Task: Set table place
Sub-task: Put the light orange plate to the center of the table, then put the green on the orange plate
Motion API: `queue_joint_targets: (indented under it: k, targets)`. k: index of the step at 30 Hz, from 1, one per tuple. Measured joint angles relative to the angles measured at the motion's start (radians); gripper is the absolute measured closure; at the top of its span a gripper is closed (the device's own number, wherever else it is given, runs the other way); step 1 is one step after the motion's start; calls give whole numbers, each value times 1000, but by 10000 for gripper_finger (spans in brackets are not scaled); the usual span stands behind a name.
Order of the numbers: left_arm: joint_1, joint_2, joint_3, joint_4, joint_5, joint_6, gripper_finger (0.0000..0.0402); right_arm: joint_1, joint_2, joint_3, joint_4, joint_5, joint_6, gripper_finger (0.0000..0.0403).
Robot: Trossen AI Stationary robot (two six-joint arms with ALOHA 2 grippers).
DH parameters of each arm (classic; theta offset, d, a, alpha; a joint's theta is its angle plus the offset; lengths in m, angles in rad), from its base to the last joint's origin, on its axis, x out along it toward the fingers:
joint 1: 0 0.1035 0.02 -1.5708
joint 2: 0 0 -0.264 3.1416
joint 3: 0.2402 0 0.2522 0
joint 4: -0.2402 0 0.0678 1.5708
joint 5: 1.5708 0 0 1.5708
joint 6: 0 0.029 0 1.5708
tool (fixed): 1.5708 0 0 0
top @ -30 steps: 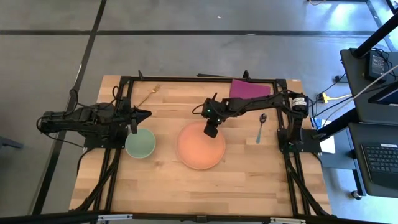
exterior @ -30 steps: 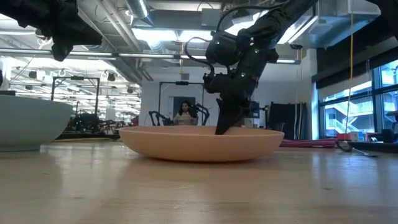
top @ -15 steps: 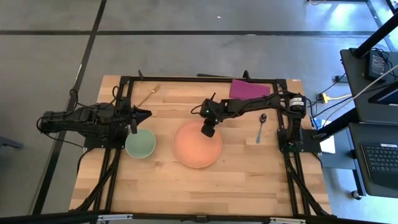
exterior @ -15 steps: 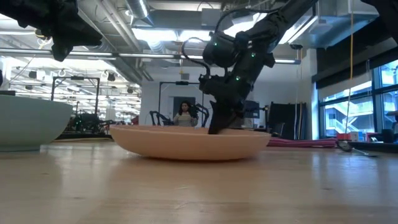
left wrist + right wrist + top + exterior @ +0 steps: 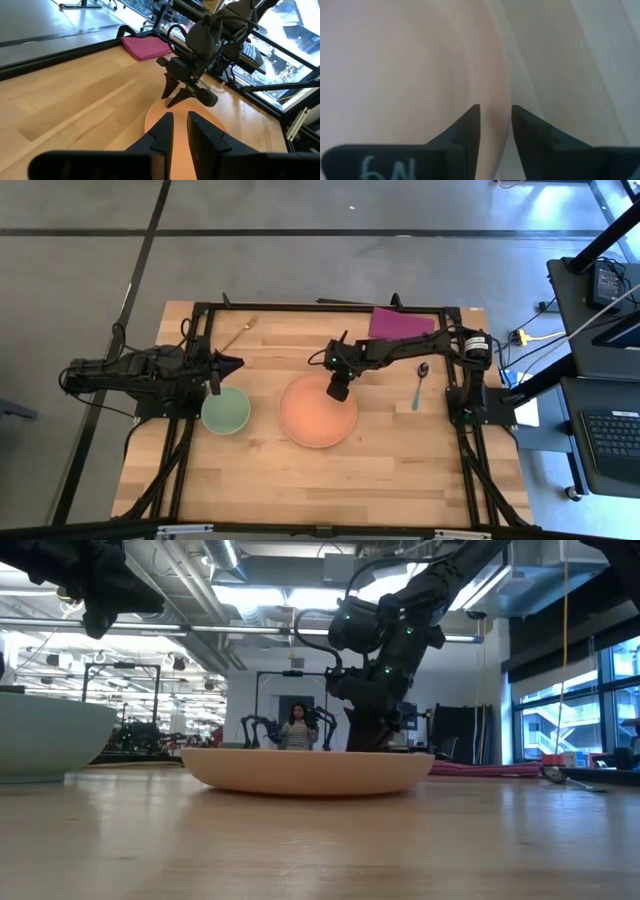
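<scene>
Currently, plate: desk centre, beside bowl.
Right pincer: at plate's far rim, fingers narrowly parted astride the edge.
Left pincer: above bowl's far side, narrowly parted, empty.
Spoon: right of plate.

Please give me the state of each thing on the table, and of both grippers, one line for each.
plate: flat on the table, far rim between the right gripper's fingers
right gripper: open, at the plate's rim
bowl: upright
left gripper: nearly closed, holds nothing
fork: lying flat
spoon: lying flat
</scene>
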Motion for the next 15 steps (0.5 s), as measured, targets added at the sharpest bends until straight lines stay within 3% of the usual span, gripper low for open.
queue_joint_targets:
  k: [5,11,15]
  targets:
    - [0,0,0,0,0,0,362,0,0,72,-102,-1,0,273]
    - [0,0,0,5,0,5,371,8,-2,266,-397,-4,-18,272]
    - [0,0,0,21,-25,6,376,49,-2,380,-453,-3,-23,272]
